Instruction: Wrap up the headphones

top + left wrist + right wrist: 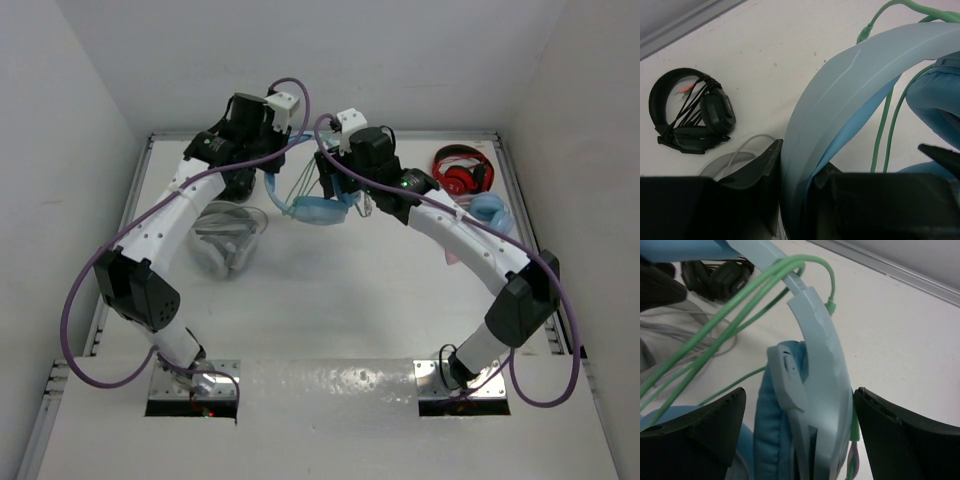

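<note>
The light-blue headphones hang between my two grippers at the back middle of the table. My left gripper is shut on the wide blue headband. The pale-green cable runs in loops over the headband and shows in the top view and in the right wrist view. My right gripper is open, its jaws straddling one ear cup. The right finger touches the cup's outer shell; a gap remains on the padded side. The green plug sticks out by the band.
A black headphone pair lies to the left of the left gripper. A grey-white pair lies under the left arm. A red pair and a pink-banded pair with blue cups lie at the right. Raised walls edge the table.
</note>
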Robot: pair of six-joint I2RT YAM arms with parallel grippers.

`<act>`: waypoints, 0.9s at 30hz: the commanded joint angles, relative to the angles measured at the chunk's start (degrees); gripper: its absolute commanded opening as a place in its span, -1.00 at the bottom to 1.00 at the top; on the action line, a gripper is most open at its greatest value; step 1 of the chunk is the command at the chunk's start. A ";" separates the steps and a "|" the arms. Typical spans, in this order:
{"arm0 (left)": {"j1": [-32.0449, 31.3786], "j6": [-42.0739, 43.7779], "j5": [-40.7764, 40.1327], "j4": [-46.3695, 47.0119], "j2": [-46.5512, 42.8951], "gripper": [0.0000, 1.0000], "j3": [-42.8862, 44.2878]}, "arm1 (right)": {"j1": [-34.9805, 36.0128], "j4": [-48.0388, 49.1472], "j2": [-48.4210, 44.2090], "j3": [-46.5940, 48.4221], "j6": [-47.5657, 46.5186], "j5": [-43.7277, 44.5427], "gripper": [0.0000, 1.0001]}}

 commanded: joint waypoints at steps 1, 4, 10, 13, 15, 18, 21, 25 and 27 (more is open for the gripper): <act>0.35 -2.02 0.99 3.61 -2.17 -1.00 2.55 | -0.08 3.35 -0.64 -2.42 -1.33 4.29 0.69; 0.44 -2.10 1.86 3.61 -2.61 -1.00 2.28 | -0.08 4.59 -0.21 -3.05 -1.68 4.47 0.36; 0.44 -2.28 2.83 3.61 -3.22 -1.00 2.28 | 0.01 3.97 1.03 -2.61 -0.01 4.03 -0.23; 0.44 -1.67 3.45 3.52 -3.57 -1.00 2.11 | 0.01 4.06 1.11 -2.70 0.25 4.29 -0.57; 0.44 -1.49 3.54 3.52 -3.84 -0.81 1.76 | 0.01 3.27 1.20 -2.44 0.51 4.64 -0.85; 0.44 -1.40 3.01 3.52 -4.19 -0.13 0.88 | 0.01 2.22 1.29 -2.35 1.04 5.78 -1.00; 0.44 -1.84 2.57 3.52 -4.63 0.31 0.70 | 0.01 1.07 1.11 -2.79 1.31 5.87 -1.00; 0.44 -2.28 2.31 3.61 -5.07 0.63 2.10 | -0.17 0.55 0.67 -4.28 1.22 6.05 -1.00; 0.44 -2.37 2.39 3.43 -5.07 0.65 2.89 | -0.43 0.63 0.41 -5.42 1.66 5.52 -1.00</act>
